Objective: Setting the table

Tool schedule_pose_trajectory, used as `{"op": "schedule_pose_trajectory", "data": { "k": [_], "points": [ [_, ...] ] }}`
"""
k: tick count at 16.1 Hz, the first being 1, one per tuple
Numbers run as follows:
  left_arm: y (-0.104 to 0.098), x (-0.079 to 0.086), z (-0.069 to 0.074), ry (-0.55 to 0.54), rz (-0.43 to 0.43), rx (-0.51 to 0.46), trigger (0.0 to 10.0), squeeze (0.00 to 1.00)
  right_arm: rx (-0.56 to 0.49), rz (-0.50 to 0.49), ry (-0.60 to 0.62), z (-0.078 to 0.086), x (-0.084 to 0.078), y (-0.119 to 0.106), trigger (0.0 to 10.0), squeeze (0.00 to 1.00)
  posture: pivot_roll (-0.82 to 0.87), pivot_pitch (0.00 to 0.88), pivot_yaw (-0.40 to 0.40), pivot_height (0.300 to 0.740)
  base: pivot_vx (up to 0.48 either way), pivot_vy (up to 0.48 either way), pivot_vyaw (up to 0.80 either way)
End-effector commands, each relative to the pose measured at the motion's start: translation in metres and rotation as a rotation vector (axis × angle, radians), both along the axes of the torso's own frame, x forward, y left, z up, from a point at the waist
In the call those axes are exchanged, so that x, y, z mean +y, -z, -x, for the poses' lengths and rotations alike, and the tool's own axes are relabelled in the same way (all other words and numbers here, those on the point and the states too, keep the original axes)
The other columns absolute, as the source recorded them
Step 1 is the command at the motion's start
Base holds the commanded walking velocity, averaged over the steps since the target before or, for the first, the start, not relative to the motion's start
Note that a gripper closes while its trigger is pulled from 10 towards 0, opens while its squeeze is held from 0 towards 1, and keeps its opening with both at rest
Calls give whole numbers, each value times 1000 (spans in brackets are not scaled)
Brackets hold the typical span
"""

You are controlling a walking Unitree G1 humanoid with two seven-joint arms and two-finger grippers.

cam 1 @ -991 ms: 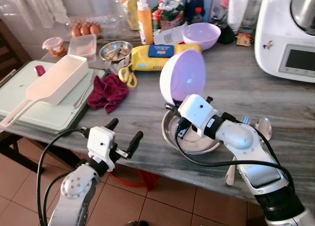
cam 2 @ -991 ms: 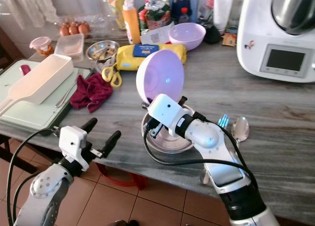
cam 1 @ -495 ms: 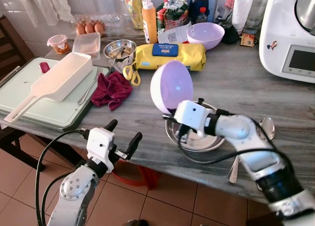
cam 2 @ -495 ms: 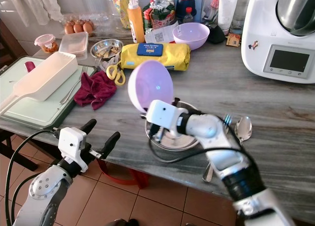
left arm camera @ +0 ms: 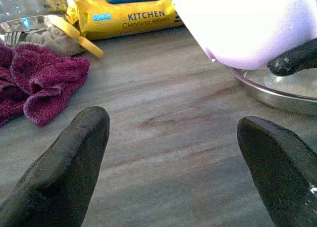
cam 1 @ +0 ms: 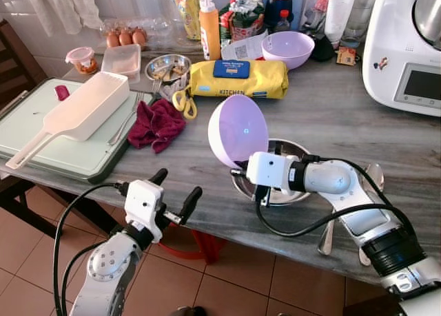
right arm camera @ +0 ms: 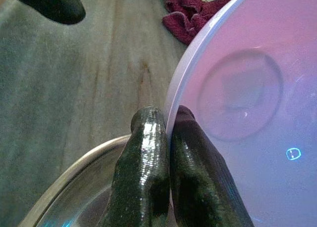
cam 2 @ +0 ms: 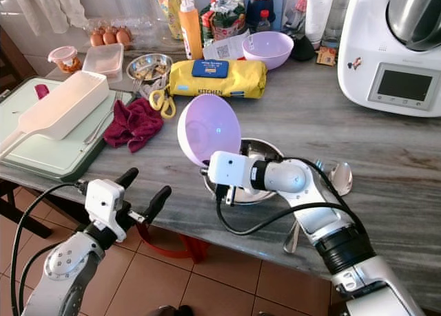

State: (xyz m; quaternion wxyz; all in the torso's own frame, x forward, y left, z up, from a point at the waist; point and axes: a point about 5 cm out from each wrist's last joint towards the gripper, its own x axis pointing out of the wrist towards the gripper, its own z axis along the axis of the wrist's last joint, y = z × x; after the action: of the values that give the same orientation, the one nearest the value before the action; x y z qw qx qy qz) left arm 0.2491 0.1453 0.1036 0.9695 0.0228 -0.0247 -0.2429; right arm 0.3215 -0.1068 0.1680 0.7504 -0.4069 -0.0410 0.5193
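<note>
Over countertop point(cam 1: 344, 123), right fingers point(right arm camera: 148, 167) pinch lilac bowl point(cam 1: 238, 131).

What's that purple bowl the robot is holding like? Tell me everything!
The purple bowl is smooth, shiny, plastic-looking and round, with a thin rim. It is tipped on its edge, its hollow side facing the camera, above a metal bowl on the grey counter. The right claw pinches its rim.

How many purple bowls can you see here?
2. One purple bowl is pinched by its rim in the right gripper, tilted above the steel bowl. The other purple bowl sits at the counter's back among the bottles. More could be hidden there.
</note>
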Motion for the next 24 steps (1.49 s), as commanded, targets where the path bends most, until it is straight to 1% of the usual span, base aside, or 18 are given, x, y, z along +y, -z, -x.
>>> {"op": "schedule_pose_trajectory", "data": {
  "k": [1, 3, 6, 10, 13, 14, 16, 19, 24],
  "points": [
    [0, 2, 2, -3, -14, 5, 10000, 0, -17, 23, -29, -1, 4, 0, 10000, 0, -80, 129, 88, 740, 0, 0, 0],
    [1, 2, 2, -2, -14, 6, 10000, 0, -60, 27, -25, -9, 5, -8, 10000, 0, -76, 128, 88, 740, 0, 0, 0],
    [1, 1, 2, -2, -16, 8, 10000, 0, -72, 33, -30, -13, 5, -11, 10000, 0, -75, 127, 89, 740, 0, 0, 0],
    [1, 0, 3, -4, -14, 13, 10000, 0, -116, 55, -55, -21, 7, -22, 10000, 0, -71, 125, 83, 740, 0, 0, 0],
    [1, 0, 3, -10, -14, 15, 10000, 0, -141, 28, -56, -26, 9, -32, 10000, 0, -68, 124, 82, 740, 0, 0, 0],
    [1, 0, 3, -10, -14, 15, 10000, 0, -134, 20, -49, -29, 9, -33, 10000, 0, -68, 126, 81, 740, 0, 0, 0],
    [1, -1, 4, -8, -14, 18, 10000, 0, -132, 33, -47, -33, 7, -30, 10000, 0, -64, 126, 82, 740, 0, 0, 0],
    [2, -1, 6, -7, -17, 25, 10000, 0, -147, 35, -66, -35, 10, -25, 10000, 0, -54, 131, 83, 740, 0, 0, 0],
    [2, 1, 8, -9, -27, 35, 10000, 0, -128, 32, -81, -35, 18, -8, 10000, 0, -33, 137, 86, 740, 0, 0, 0]
  ]
}}
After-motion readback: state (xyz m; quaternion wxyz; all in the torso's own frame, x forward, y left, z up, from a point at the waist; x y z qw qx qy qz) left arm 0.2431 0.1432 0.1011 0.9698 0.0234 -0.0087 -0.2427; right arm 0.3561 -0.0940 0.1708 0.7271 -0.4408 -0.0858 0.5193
